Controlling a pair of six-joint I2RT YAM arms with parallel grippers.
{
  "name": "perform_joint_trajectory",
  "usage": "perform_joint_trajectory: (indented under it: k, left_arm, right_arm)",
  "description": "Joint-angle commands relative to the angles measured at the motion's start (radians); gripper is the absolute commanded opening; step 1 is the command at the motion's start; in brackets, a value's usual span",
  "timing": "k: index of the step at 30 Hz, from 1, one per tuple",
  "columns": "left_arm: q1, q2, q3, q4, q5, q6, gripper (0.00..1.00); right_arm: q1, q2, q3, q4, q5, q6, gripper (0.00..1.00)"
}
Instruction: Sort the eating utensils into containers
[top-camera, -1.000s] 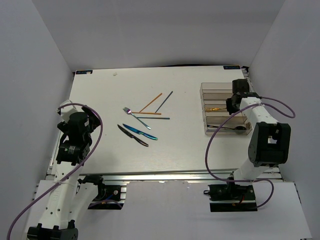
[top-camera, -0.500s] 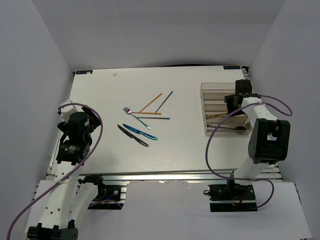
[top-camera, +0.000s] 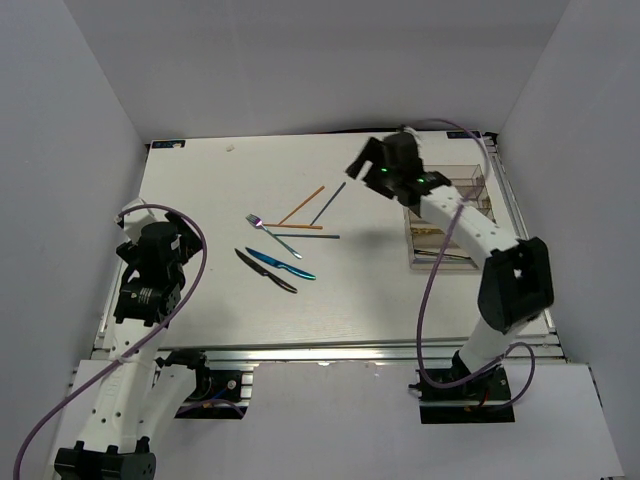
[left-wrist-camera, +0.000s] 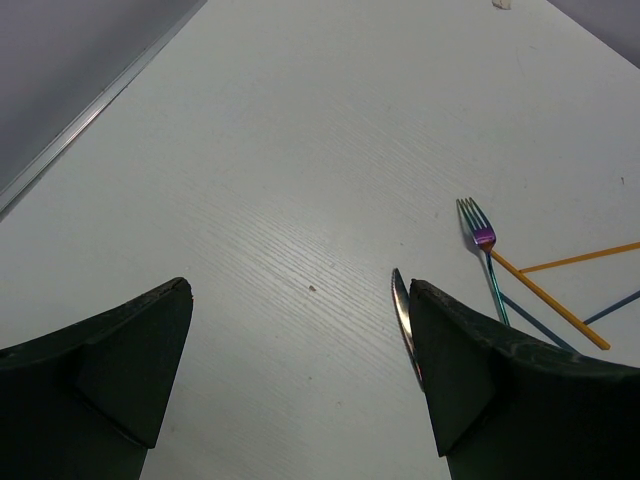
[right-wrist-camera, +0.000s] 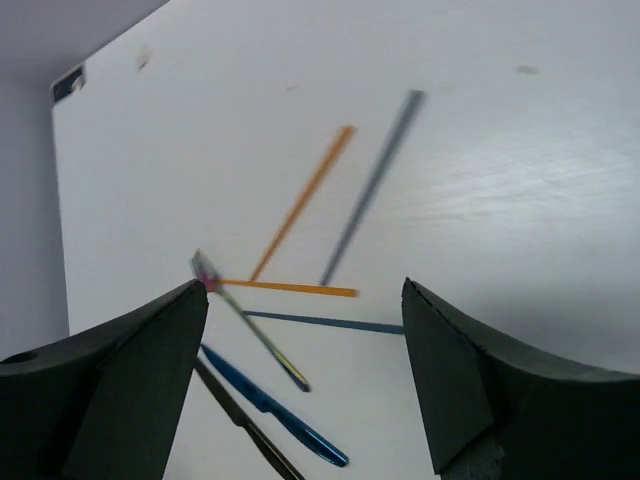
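Top view first: the right arm is stretched out over the white surface (top-camera: 220, 190) and its right fingers (top-camera: 362, 160) hang above the far middle, just beyond the tips of the loose utensils. The clear tray (top-camera: 452, 168) sits at the right edge, and the arm covers a good chunk of it, but I can still make out gold-coloured utensils in it. Loose pile mid-surface: an orange chopstick (top-camera: 303, 204) and a dark chopstick (top-camera: 329, 202) angled side by side, another orange one (top-camera: 293, 226) lying flat below them, a thin blue stick (top-camera: 316, 236), a fork (top-camera: 272, 231), and then a blue knife (top-camera: 282, 264) next to a black knife (top-camera: 264, 270). The left arm (top-camera: 150, 270) is parked off to the left, well apart from all that. Left wrist view: the left fingers (left-wrist-camera: 110, 350) are spread wide with nothing between them. The fork (left-wrist-camera: 480, 228) is ahead to the right and the black knife's tip (left-wrist-camera: 402, 308) pokes out right beside one finger. Right wrist view is kinda blurry, but the right fingers (right-wrist-camera: 110, 370) are spread apart too, holding nothing, and the chopsticks, the fork (right-wrist-camera: 245, 315) and the blue knife (right-wrist-camera: 270, 405) lie on the surface below the gap.
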Motion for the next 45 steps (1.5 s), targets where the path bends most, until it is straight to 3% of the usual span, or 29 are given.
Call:
perform_joint_trajectory:
  k: [1,4,9,20,28,31,40,45]
  left_arm:
    - [0.000,-0.008,0.001,0.011,-0.007,0.003,0.98]
    - [0.000,-0.008,0.001,0.008,-0.013,0.001,0.98]
    - [0.000,-0.011,0.001,0.006,-0.018,0.000,0.98]
    - [0.000,-0.002,0.001,0.009,-0.007,0.004,0.98]
    - [0.000,-0.005,0.000,0.012,-0.001,0.006,0.98]
    - [0.000,-0.005,0.000,0.014,0.002,0.006,0.98]
    - [0.002,-0.006,0.000,0.017,0.010,0.009,0.98]
    - [0.002,-0.008,-0.002,0.020,0.013,0.011,0.98]
  right_arm:
    - [0.157,0.180,0.238,0.053,-0.162,-0.393,0.81]
    - [0.287,0.410,0.555,-0.153,-0.163,-0.588,0.75]
    - [0.398,0.614,0.781,-0.236,-0.137,-0.738,0.72]
    - [0.464,0.743,0.790,-0.166,-0.119,-0.831,0.69]
    - [0.469,0.793,0.787,-0.132,-0.145,-0.841,0.56]
    - [0.473,0.815,0.799,-0.124,-0.156,-0.836,0.45]
    - [0.476,0.882,0.844,-0.114,-0.156,-0.833,0.45]
    - [0.489,0.898,0.839,-0.111,-0.128,-0.842,0.20]
